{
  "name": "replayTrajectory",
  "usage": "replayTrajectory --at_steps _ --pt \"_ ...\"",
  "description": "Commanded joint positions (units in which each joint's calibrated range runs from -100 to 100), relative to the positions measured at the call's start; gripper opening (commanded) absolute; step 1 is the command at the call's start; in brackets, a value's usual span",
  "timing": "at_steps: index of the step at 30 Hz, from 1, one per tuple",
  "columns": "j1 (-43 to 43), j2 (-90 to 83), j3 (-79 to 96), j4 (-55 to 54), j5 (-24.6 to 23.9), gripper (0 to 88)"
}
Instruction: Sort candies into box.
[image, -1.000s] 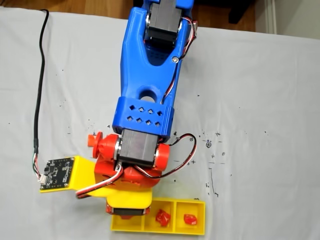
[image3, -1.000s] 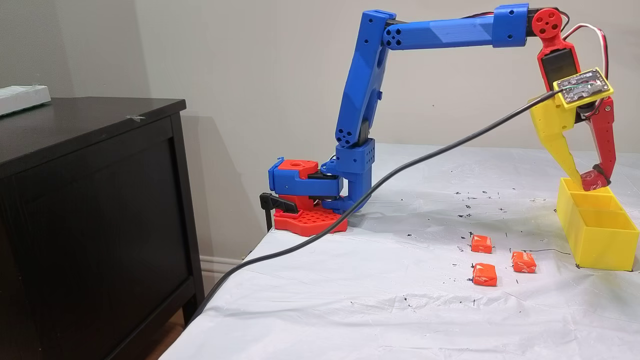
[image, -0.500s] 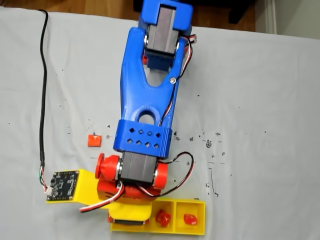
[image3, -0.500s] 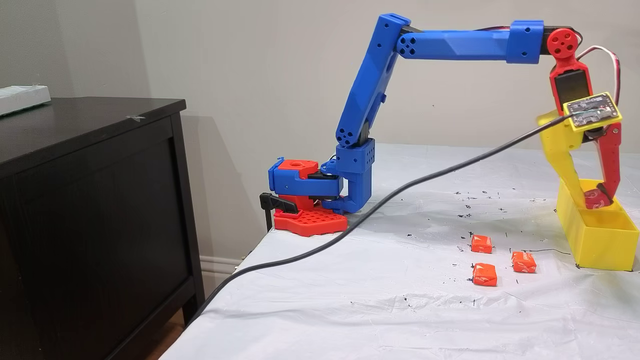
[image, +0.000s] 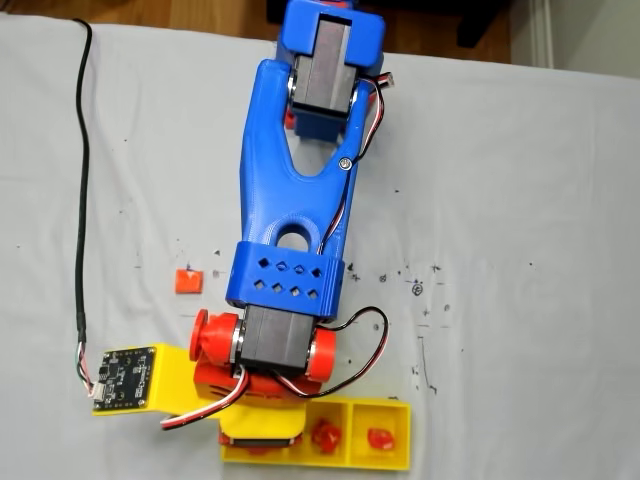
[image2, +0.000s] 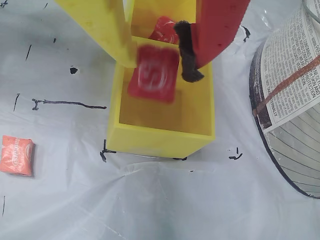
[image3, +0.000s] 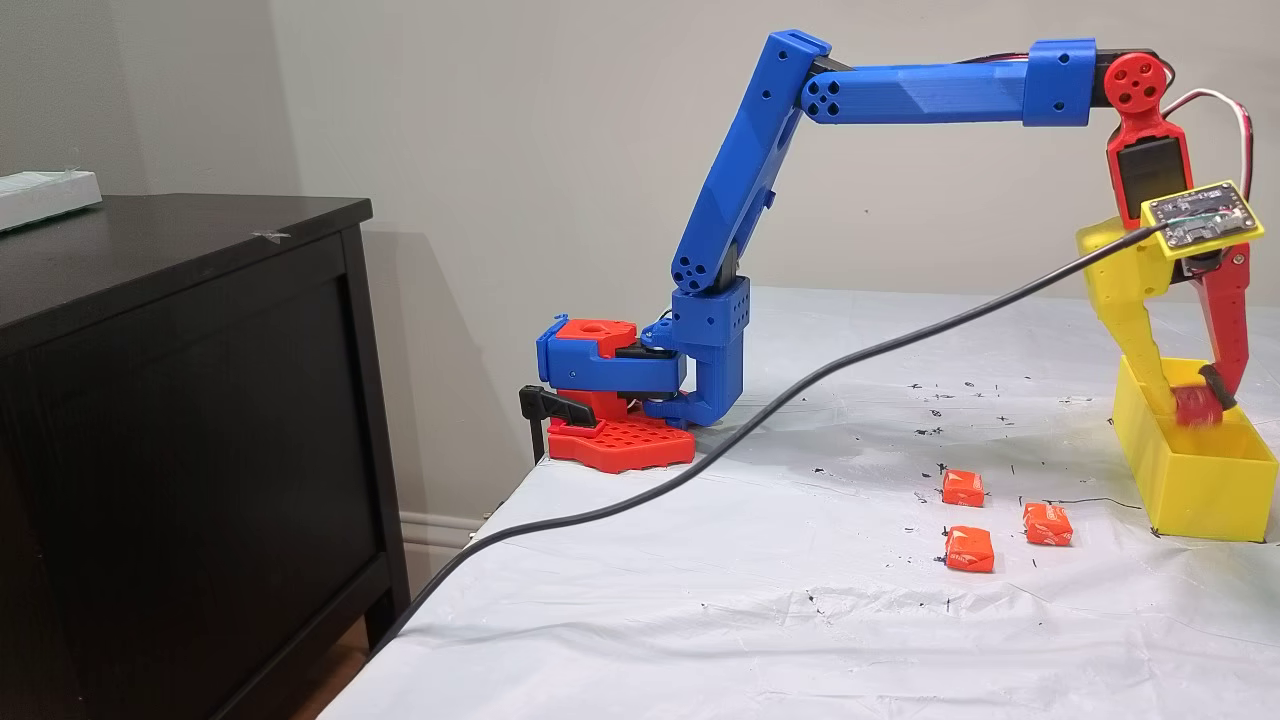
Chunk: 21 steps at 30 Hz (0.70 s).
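Since a second ago the arm has dipped a little over the box (image3: 1190, 490); the fingers (image2: 160, 67) now reach into its end compartment. A candy (image2: 152, 74) sits between the yellow and red fingers, blurred, so whether they pinch it or have let go, I cannot tell; two candies (image: 325, 437) lie in the other compartments in a fixed view; three more (image3: 963, 487) rest on the counter (image3: 760, 600) near the box, well apart from the arm's base.
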Motion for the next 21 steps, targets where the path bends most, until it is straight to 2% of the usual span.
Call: replayTrajectory --at_steps 1,7,12,15,17,21 --pt "-1.0 -3.2 -3.3 0.3 0.0 23.9" --pt "-1.0 -6.4 0.0 -0.2 0.0 27.2" --pt "-0.8 -11.1 4.4 -0.2 0.3 22.8" --pt "-0.9 -14.4 8.3 -0.9 0.8 15.2" --pt "-0.9 -17.5 11.9 -1.9 0.8 4.1" --pt "-0.9 -22.8 17.2 -2.4 1.1 0.2"
